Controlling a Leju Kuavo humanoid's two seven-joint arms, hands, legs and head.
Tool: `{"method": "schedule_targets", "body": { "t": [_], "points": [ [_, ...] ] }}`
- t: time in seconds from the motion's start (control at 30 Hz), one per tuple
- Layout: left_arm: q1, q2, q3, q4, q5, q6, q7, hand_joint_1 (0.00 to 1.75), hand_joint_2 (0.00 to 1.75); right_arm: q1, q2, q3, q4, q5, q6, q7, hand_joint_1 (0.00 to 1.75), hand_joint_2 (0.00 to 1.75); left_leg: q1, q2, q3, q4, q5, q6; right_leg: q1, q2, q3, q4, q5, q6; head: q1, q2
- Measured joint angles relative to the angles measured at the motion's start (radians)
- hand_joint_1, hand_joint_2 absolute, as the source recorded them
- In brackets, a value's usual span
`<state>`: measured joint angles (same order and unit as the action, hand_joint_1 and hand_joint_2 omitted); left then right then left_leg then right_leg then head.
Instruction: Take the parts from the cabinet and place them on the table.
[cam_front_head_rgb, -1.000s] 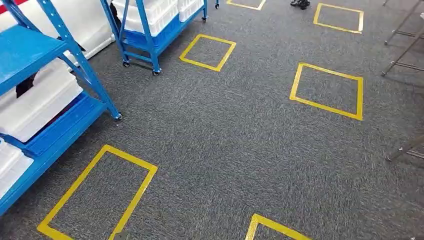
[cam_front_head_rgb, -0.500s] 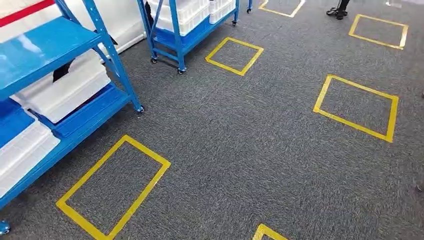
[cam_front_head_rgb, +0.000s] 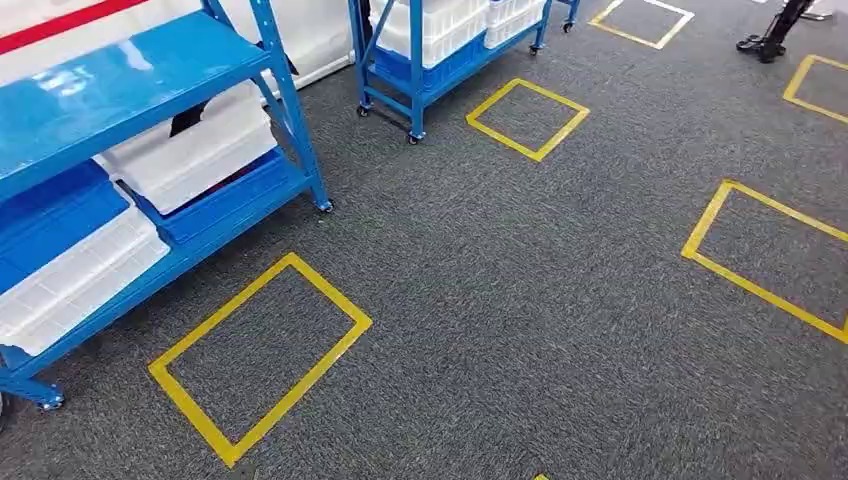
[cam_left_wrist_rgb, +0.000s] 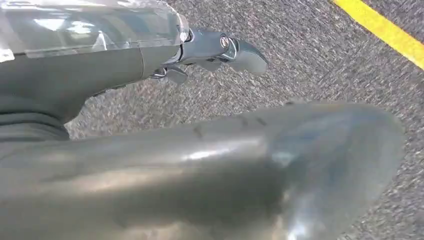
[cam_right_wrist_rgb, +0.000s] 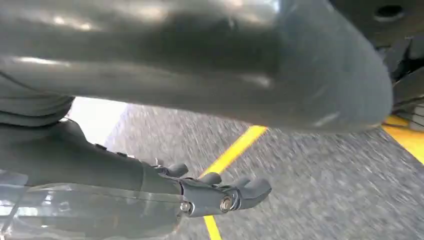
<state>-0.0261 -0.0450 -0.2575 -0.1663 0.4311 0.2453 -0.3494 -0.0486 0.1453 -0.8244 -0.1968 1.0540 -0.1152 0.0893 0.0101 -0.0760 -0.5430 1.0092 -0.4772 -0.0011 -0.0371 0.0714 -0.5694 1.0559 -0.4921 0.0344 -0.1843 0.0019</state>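
On the lower tier of the near blue rack (cam_front_head_rgb: 150, 70), taken as the cabinet of the task:
- White lidded bins (cam_front_head_rgb: 190, 155), stacked under the top shelf, and a ribbed white tray (cam_front_head_rgb: 70, 285) on the same tier, beside a blue bin (cam_front_head_rgb: 45, 215). Closed or turned away, so contents cannot be told. Judged to hold the parts, since nothing loose lies on the rack's bare top shelf.

On the carpet (cam_front_head_rgb: 520, 300) just in front of the rack:
- Yellow tape square (cam_front_head_rgb: 260, 355), nearest of several such marks. Probably a standing spot, set close enough for an arm to reach the tiers.

Beyond the rack, well apart:
- Second blue rack (cam_front_head_rgb: 415, 60) on castors, loaded with more white bins.
- Person's shoes (cam_front_head_rgb: 765, 45), far across the carpet from the rack.

Hanging over the carpet, away from the rack:
- Left hand (cam_left_wrist_rgb: 210, 50): released, thumb stretched out, nothing in it.
- Right hand (cam_right_wrist_rgb: 215, 192): released, fingers loosely apart, nothing grasped, a yellow tape line beneath.
- Both presumably lowered for walking, as no reach is possible from here.

Stage, judged: approach to the rack, no part yet taken. Next need: stand square to the lower tier before raising an arm.
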Motion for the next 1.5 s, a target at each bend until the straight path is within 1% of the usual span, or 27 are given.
{"method": "schedule_targets", "body": {
  "t": [0.03,0.13,0.17,0.2,0.23,0.3,0.37,0.4,0.47,0.5,0.53,0.63,0.67,0.73,0.8,0.83,0.9,0.97,1.0,1.03,1.17,1.23,1.3,1.37,1.4,1.47,1.5],
  "points": [
    [-0.004,0.000,0.000,0.000,0.000,0.000,0.000,0.00,0.00,-0.003,0.000,0.000,0.000,0.000,0.000,-0.001,0.00,0.00,0.001,-0.010,-0.005,0.007,-0.003,-0.008,0.004,0.005,0.004,-0.018,-0.005,-0.011,-0.002,0.000],
    [0.002,0.000,0.000,0.000,0.000,0.000,0.000,0.00,0.00,-0.006,-0.001,0.000,0.000,0.000,0.000,-0.001,0.00,0.00,0.007,-0.032,-0.010,-0.005,0.005,-0.030,0.013,-0.019,0.004,-0.017,-0.003,-0.034,-0.002,0.000],
    [0.003,0.000,0.000,0.000,0.000,0.001,0.000,0.00,0.00,-0.006,-0.001,0.000,0.000,0.000,0.000,-0.001,0.00,0.00,0.009,-0.020,-0.009,0.005,-0.002,-0.033,0.006,-0.033,0.008,-0.027,0.001,-0.046,-0.001,0.000],
    [0.004,0.000,0.000,0.000,0.000,0.002,0.000,0.00,0.00,-0.004,-0.002,0.000,0.000,0.000,0.000,-0.001,0.00,0.00,0.006,0.027,-0.021,0.035,-0.022,-0.034,0.009,-0.041,0.012,-0.030,0.000,-0.051,-0.002,0.000],
    [0.002,0.000,0.000,0.000,0.000,0.002,0.000,0.00,0.00,-0.003,-0.002,0.000,0.000,0.000,0.000,-0.002,0.00,0.00,0.006,0.049,-0.051,0.093,-0.057,-0.035,0.013,-0.053,0.012,-0.030,-0.001,-0.060,-0.002,0.000],
    [-0.003,0.000,0.000,0.000,0.000,0.002,0.000,0.00,0.00,-0.001,-0.002,0.000,0.000,0.000,0.003,-0.002,0.00,0.00,0.007,0.060,-0.129,0.250,-0.128,-0.037,0.023,-0.080,0.013,-0.030,-0.005,-0.067,-0.002,0.000],
    [0.000,0.000,0.000,0.000,0.000,0.002,0.002,0.00,0.00,-0.002,-0.002,0.000,0.000,0.000,0.005,0.000,0.00,0.00,0.007,0.061,-0.154,0.300,-0.125,-0.036,0.030,-0.102,0.015,-0.029,-0.007,-0.071,-0.002,0.000],
    [0.002,0.000,0.000,0.000,0.000,0.002,0.003,0.00,0.00,-0.002,-0.002,0.000,0.000,0.001,0.006,0.000,0.00,0.00,0.006,0.063,-0.135,0.261,-0.096,-0.033,0.032,-0.110,0.017,-0.029,-0.009,-0.072,-0.002,0.000],
    [0.003,0.000,0.000,0.000,0.000,0.002,0.003,0.00,0.00,-0.003,-0.002,0.000,0.000,0.000,0.007,0.001,0.00,0.00,0.000,0.088,-0.049,0.095,-0.011,-0.019,0.036,-0.129,0.028,-0.029,-0.015,-0.069,-0.002,0.000],
    [0.001,0.000,0.000,0.000,0.000,0.002,0.003,0.00,0.00,-0.002,-0.002,0.000,0.000,0.000,0.007,0.002,0.00,0.00,-0.008,0.126,-0.014,0.024,0.002,-0.008,0.037,-0.139,0.033,-0.029,-0.019,-0.067,-0.002,0.000],
    [-0.002,0.000,0.000,0.000,-0.002,0.000,0.003,0.00,0.00,-0.002,-0.002,-0.001,0.000,0.000,0.008,0.002,0.00,0.00,-0.016,0.141,-0.011,0.011,-0.004,-0.002,0.046,-0.146,0.033,-0.024,-0.024,-0.060,-0.002,0.000],
    [0.002,0.000,0.000,0.000,-0.002,-0.002,0.003,0.00,0.00,-0.010,-0.002,-0.002,0.000,-0.001,0.008,0.003,0.00,0.00,-0.020,0.111,-0.017,0.009,0.001,0.005,0.040,-0.165,0.038,-0.030,-0.023,-0.049,-0.002,0.000],
    [0.003,0.000,0.000,0.000,-0.002,-0.002,0.004,0.00,0.00,-0.013,-0.002,-0.001,0.000,-0.001,0.007,0.003,0.00,0.00,-0.007,0.101,0.001,-0.008,0.010,0.013,0.044,-0.168,0.042,-0.029,-0.030,-0.040,-0.002,0.000],
    [0.001,0.000,0.000,0.000,-0.002,-0.002,0.004,0.00,0.00,-0.008,-0.003,-0.002,0.000,-0.001,0.007,0.003,0.00,0.00,-0.005,0.088,0.003,-0.016,0.017,0.022,0.035,-0.097,0.018,0.034,-0.074,-0.030,-0.001,0.000],
    [-0.003,0.000,0.000,0.000,-0.002,-0.002,0.004,0.00,0.00,-0.006,-0.003,-0.002,0.000,-0.001,0.007,0.003,0.00,0.00,-0.005,0.070,-0.001,-0.016,0.017,0.022,0.028,-0.077,-0.065,0.195,-0.151,-0.023,-0.001,0.000],
    [-0.002,0.000,0.000,0.000,-0.002,-0.004,0.004,0.00,0.00,-0.005,-0.003,-0.002,0.000,-0.001,0.007,0.003,0.00,0.00,-0.005,0.061,-0.002,-0.015,0.017,0.022,0.027,-0.076,-0.095,0.252,-0.167,-0.020,-0.001,0.000],
    [0.000,-0.001,0.000,0.000,-0.001,-0.005,0.005,0.00,0.00,-0.004,-0.003,-0.002,0.000,0.000,0.007,0.005,0.00,0.00,-0.003,0.039,0.000,-0.013,0.016,0.020,0.020,-0.076,-0.095,0.236,-0.122,-0.015,-0.001,0.000],
    [0.000,-0.002,0.000,0.000,0.000,-0.008,0.006,0.00,0.00,-0.003,-0.006,-0.003,0.000,0.000,0.006,0.008,0.00,0.00,0.001,0.014,0.002,-0.005,0.011,0.011,0.012,-0.063,-0.019,0.066,-0.018,-0.011,-0.001,0.000],
    [-0.001,-0.002,0.000,0.000,0.001,-0.010,0.007,0.00,0.00,-0.002,-0.006,-0.003,0.000,0.000,0.006,0.009,0.00,0.00,0.003,0.006,-0.001,0.001,0.006,0.004,0.006,-0.030,0.009,-0.003,-0.003,-0.011,-0.001,0.000],
    [-0.003,-0.001,0.000,0.000,0.002,-0.010,0.009,0.00,0.00,0.000,-0.006,-0.003,0.000,0.002,0.006,0.010,0.00,0.00,-0.002,-0.002,-0.008,0.012,0.003,-0.006,0.012,-0.004,0.015,-0.014,-0.015,-0.015,-0.001,0.000],
    [0.002,-0.001,0.000,0.000,0.002,-0.005,0.014,0.00,0.00,-0.008,-0.006,-0.003,0.000,0.006,0.003,0.009,0.00,0.00,0.004,-0.028,-0.016,0.003,0.008,-0.032,0.013,-0.038,0.014,-0.017,-0.010,-0.050,-0.001,0.000],
    [0.002,-0.002,0.000,0.000,0.001,-0.003,0.011,0.00,0.00,-0.004,-0.007,-0.003,0.000,0.006,-0.001,0.008,0.00,0.00,0.002,0.045,-0.042,0.067,-0.036,-0.035,0.015,-0.060,0.017,-0.022,-0.009,-0.068,-0.002,0.000],
    [-0.002,-0.002,0.000,0.000,0.001,-0.003,0.009,0.00,0.00,-0.001,-0.007,-0.003,0.000,0.007,-0.001,0.007,0.00,0.00,0.003,0.061,-0.115,0.218,-0.111,-0.039,0.022,-0.084,0.016,-0.022,-0.011,-0.073,-0.001,0.000],
    [0.000,-0.002,0.000,0.000,0.001,-0.003,0.008,0.00,0.00,-0.001,-0.007,-0.003,0.000,0.007,0.000,0.006,0.00,0.00,0.003,0.063,-0.166,0.324,-0.138,-0.040,0.029,-0.107,0.017,-0.022,-0.014,-0.077,-0.001,0.000],
    [0.002,-0.002,0.000,0.000,0.001,-0.003,0.008,0.00,0.00,-0.002,-0.007,-0.003,0.000,0.007,0.000,0.006,0.00,0.00,0.003,0.064,-0.154,0.303,-0.113,-0.038,0.031,-0.117,0.019,-0.022,-0.015,-0.079,-0.001,0.000],
    [0.004,-0.002,0.000,0.000,0.001,-0.003,0.005,0.00,0.00,-0.004,-0.007,-0.003,0.000,0.008,0.000,0.002,0.00,0.00,-0.001,0.078,-0.074,0.145,-0.028,-0.024,0.036,-0.136,0.028,-0.022,-0.020,-0.078,-0.001,0.000],
    [0.003,-0.002,0.000,0.000,0.001,-0.003,0.003,0.00,0.00,-0.004,-0.007,-0.003,0.000,0.008,0.000,0.002,0.00,0.00,-0.008,0.106,-0.027,0.057,0.008,-0.012,0.037,-0.145,0.033,-0.022,-0.023,-0.076,-0.001,0.000]
  ]
}}
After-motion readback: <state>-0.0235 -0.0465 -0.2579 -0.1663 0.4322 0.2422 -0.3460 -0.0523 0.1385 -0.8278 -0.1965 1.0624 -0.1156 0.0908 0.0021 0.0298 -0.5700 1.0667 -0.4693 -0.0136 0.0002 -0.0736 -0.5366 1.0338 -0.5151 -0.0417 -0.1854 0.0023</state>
